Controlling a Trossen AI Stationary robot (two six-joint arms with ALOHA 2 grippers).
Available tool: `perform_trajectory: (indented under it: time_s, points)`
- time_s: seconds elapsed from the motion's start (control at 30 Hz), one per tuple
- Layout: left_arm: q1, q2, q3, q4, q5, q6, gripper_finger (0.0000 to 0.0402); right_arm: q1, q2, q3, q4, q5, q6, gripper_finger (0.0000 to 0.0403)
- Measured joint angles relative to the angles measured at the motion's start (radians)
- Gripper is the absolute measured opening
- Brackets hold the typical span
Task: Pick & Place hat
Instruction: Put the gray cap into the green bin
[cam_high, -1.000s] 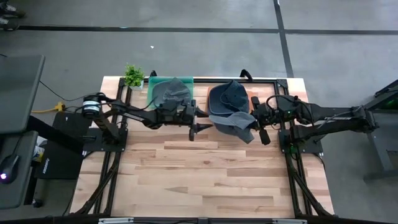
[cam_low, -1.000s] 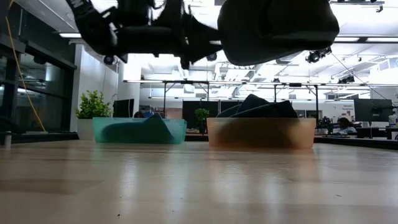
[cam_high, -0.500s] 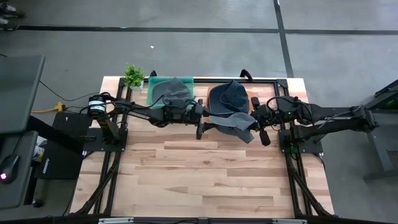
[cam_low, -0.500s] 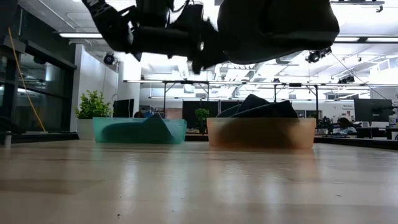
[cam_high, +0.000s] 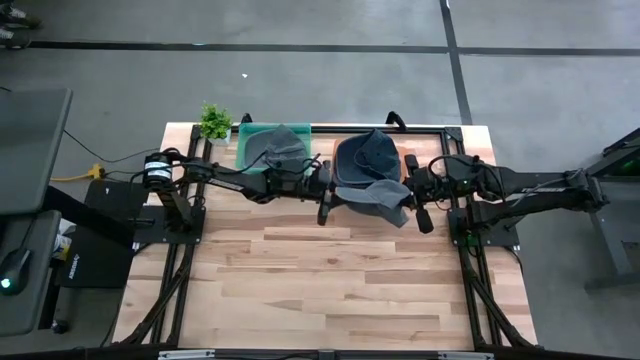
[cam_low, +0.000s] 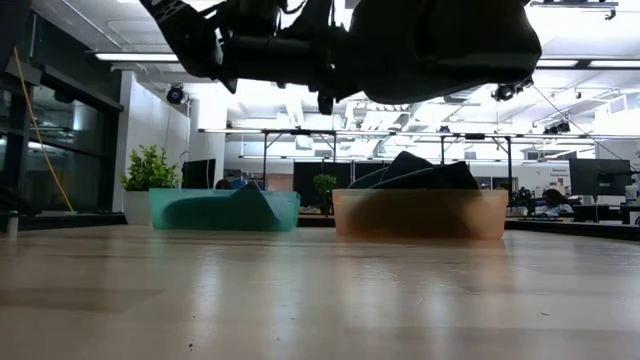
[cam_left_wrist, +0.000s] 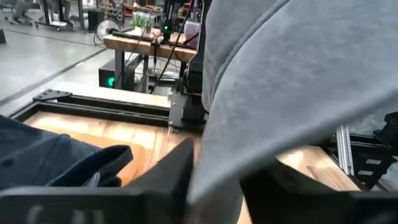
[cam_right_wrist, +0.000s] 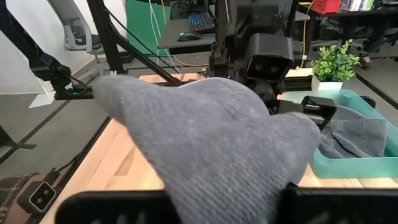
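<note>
A grey hat (cam_high: 375, 192) hangs high over the table's far middle, in front of the orange bin (cam_low: 420, 215). In the low view the hat (cam_low: 440, 45) shows well clear of the wood. My right gripper (cam_high: 412, 205) is at its right side, shut on it. My left gripper (cam_high: 325, 200) is at its left side, closing on the cloth that fills the gap between its fingers. The orange bin holds dark hats (cam_high: 365, 155). Another grey hat (cam_high: 275, 148) lies in the green bin (cam_high: 243, 150). My left gripper (cam_left_wrist: 217, 186) has the hat's left edge (cam_left_wrist: 221, 158) between its two fingers, coming level from the table's left. One layer or several, I cannot tell. The hat is lifted clear. My right gripper (cam_right_wrist: 227, 208) holds the hat's right side (cam_right_wrist: 230, 180) between its fingers, coming level from the table's right. The cloth bulges over the fingers and hides their ends. The hat is lifted clear of the table.
The green and orange bins stand side by side at the far edge, with a small potted plant (cam_high: 214, 121) to the green bin's left. Black frame rails (cam_high: 470, 270) run along both sides. Bare wood (cam_high: 320, 290) stretches from the middle toward the near edge.
My left gripper has moved toward the table's right, to the hat's left edge, which now lies between its fingers. The hat and my right gripper have kept still.
</note>
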Motion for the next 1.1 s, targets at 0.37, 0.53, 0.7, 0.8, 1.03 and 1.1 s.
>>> perform_trajectory:
  time_s: [0.37, 0.53, 0.7, 0.8, 1.03, 1.1]
  points:
    - [0.0, 0.0, 0.0, -0.043, 0.018, -0.007, 0.0008, 0.0, 0.0, 0.0, -0.005, 0.001, 0.0, 0.0]
    - [0.0, 0.0, 0.0, -0.045, 0.011, -0.007, 0.0005, 0.0, 0.0, 0.0, -0.004, 0.003, 0.001, 0.0001]
    - [0.0, 0.0, 0.0, -0.058, 0.001, -0.024, 0.0005, 0.0, -0.002, 0.0, -0.016, 0.012, 0.001, 0.0025]
    - [0.001, 0.0, 0.0, -0.068, -0.001, -0.049, 0.0005, 0.0, -0.007, 0.0, -0.031, 0.029, 0.0, 0.0056]
    - [0.017, -0.001, 0.0, -0.067, 0.009, -0.188, 0.0005, 0.0, -0.019, 0.0, -0.03, 0.063, -0.022, 0.0157]
    - [0.032, -0.001, 0.0, -0.067, 0.022, -0.255, 0.0005, -0.001, -0.02, 0.0, -0.025, 0.064, -0.022, 0.0183]
